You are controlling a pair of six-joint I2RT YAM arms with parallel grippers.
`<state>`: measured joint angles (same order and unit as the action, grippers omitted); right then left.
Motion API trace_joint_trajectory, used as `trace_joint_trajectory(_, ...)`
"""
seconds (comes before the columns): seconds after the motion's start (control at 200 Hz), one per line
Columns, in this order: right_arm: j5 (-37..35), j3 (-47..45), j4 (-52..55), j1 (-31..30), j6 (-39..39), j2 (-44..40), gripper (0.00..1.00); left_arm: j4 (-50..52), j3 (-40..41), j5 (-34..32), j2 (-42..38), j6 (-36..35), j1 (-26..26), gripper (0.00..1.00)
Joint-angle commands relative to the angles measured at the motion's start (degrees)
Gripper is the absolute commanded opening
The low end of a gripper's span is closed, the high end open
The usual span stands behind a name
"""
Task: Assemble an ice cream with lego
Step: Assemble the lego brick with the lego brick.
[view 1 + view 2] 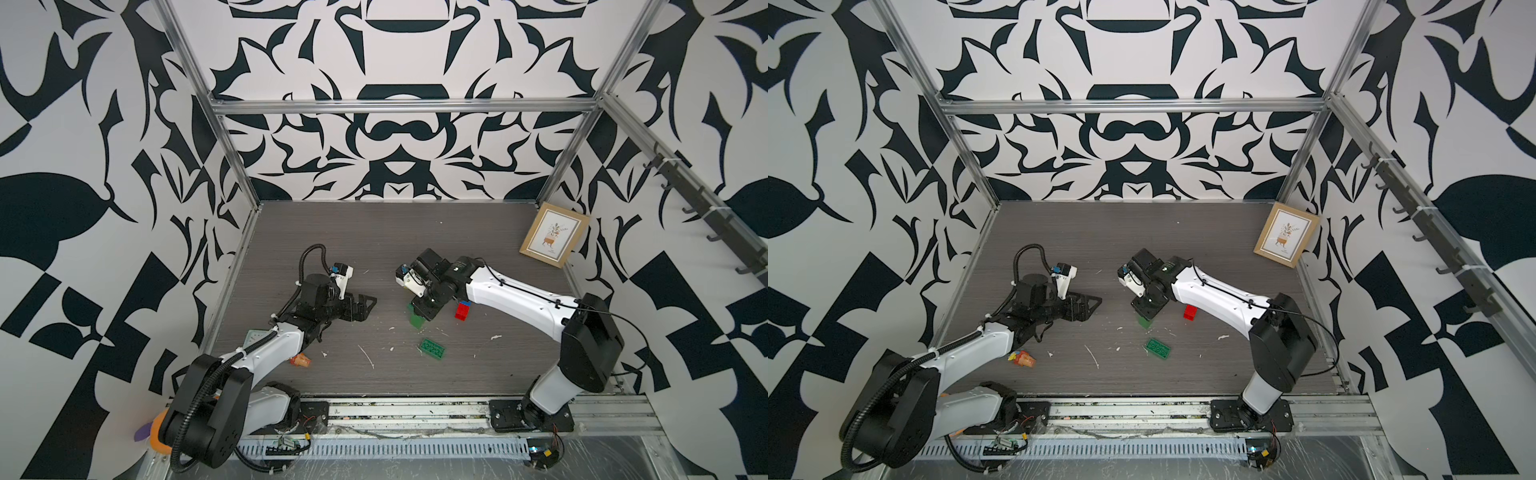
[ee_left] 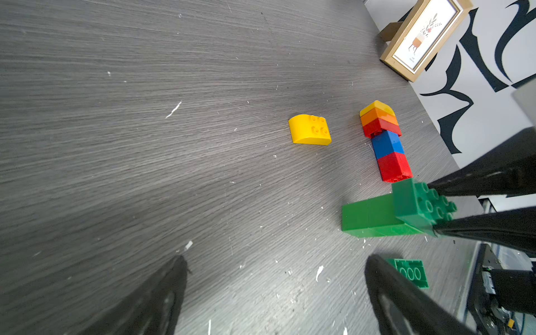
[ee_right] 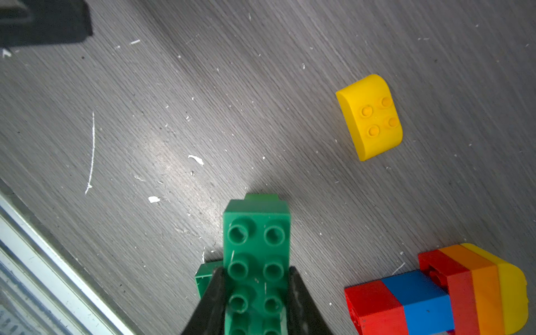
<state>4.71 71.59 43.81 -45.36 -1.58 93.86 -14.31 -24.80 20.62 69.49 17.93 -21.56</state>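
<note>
Pinching a dark green brick (image 3: 256,220) in its closed jaws, the right gripper (image 3: 255,269) holds it against a paler green block (image 2: 368,217) on the table (image 2: 145,145). Just beside lies the red-blue-orange-yellow stack (image 3: 435,298), a yellow dome (image 3: 369,116) near. Opposite, the left gripper (image 2: 275,258) gapes wide, holding nothing, an upturned green brick (image 2: 410,272) near it

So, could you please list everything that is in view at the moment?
joined green bricks: at least two, dark and lighter green, held centrally
brick stack: five, red, blue, red, orange, yellow, lying right of centre
dome brick: one, yellow, beside brick stack
loose brick: one, green, studs down, front centre
picture frame: one, wooden, far right corner
wrapper: one, orange-red, front left
plush toy: one, orange, outside front-left corner
left end effector: one, black, open, empty
right end effector: one, black, shut on joined green bricks
</note>
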Motion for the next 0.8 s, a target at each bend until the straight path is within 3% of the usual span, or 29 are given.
trace_joint_trajectory(0.0,-2.21,-5.30,7.03,-0.25,3.31,3.66,0.21,0.17,0.60,-0.13,-1.08,-0.63,-0.12,0.99)
trace_joint_trajectory(0.3,-2.87,-4.71,10.45,-2.68,17.91,3.22,0.17,0.20,0.71,-0.14,-1.25,-0.57,-0.14,0.99)
trace_joint_trajectory(0.625,-11.01,-1.69,6.52,-3.74,18.20,-3.03,0.16,0.17,0.98,0.12,-1.69,-0.42,-0.15,0.99)
trace_joint_trajectory(0.795,-10.74,-1.81,3.02,-3.65,17.73,-2.27,0.17,0.29,0.99,-0.15,-1.75,-0.45,-0.15,0.99)
